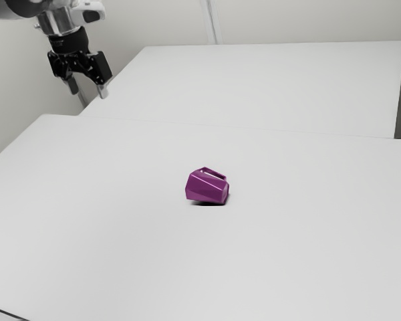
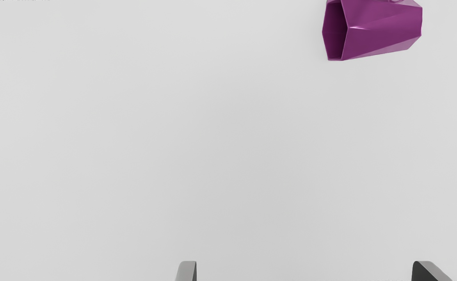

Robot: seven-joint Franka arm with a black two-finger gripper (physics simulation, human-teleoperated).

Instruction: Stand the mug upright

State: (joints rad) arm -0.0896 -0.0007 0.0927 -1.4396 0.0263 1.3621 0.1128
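While the mug (image 1: 206,190) is tipped on its side, the approach seems to be in hand; the gripper (image 1: 88,91), spread and empty, should be moved over and lowered.

The mug (image 1: 207,189) looked glossy and smooth, like plastic; the bench (image 1: 120,254), smooth and matt. At ten o'clock from the mug in the exterior view, the hand (image 1: 88,89) had a plastic sheen and smooth, matt fingertips (image 2: 186,272).
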